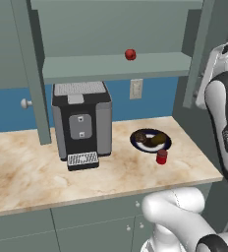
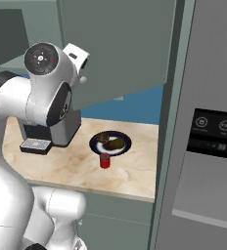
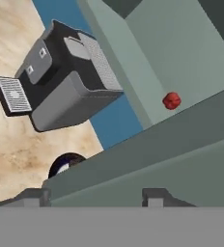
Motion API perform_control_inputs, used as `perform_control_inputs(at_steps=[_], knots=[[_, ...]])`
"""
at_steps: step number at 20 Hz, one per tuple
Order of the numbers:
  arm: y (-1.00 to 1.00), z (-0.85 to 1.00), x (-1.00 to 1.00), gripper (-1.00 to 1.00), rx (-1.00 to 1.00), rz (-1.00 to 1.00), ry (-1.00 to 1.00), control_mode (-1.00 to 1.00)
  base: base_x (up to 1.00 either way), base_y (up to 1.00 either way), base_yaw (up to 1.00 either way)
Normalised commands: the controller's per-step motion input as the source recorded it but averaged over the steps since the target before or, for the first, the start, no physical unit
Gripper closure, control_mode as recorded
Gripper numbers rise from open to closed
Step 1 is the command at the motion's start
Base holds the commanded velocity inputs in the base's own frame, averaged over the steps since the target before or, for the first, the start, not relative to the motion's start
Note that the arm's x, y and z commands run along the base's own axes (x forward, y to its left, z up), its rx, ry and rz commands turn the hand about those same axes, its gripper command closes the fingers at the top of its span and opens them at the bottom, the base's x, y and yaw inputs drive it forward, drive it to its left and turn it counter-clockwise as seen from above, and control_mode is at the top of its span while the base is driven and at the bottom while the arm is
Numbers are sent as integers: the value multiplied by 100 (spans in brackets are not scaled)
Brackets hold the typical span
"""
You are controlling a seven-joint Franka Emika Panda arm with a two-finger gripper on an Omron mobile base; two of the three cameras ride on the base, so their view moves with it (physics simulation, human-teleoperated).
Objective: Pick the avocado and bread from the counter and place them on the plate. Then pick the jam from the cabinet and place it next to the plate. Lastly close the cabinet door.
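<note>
Left base view: red cylindrical jam (image 1: pixel 161 157) stands upright just beside the navy-rimmed plate (image 1: pixel 168 140); jaw state unclear.

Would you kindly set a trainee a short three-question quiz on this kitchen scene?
1. True or false: the small red cylindrical jam jar stands on the marble counter beside the round navy-rimmed plate.
2. What sits on the grey-green cabinet shelf? A) small red ball B) bread C) avocado
3. Fill in: the black-and-grey coffee machine stands to the plate's ____ in the left base view.

Key: 1 true; 2 A; 3 left.
</note>
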Motion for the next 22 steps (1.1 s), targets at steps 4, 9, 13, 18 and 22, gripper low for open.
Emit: perform_control_inputs(at_steps=[4, 9, 13, 18, 22], knots=[[-18, -1, 100, -100, 1, -6, 8, -100, 0, 0, 0], [-82, -9, 100, -100, 19, 12, 6, -100, 0, 0, 0], [-93, -43, 100, -100, 24, 30, 1, -100, 0, 0, 0], [-54, -65, 100, -100, 15, 29, 0, -100, 0, 0, 0], [-4, -84, 100, -100, 2, 18, -4, -100, 0, 0, 0]])
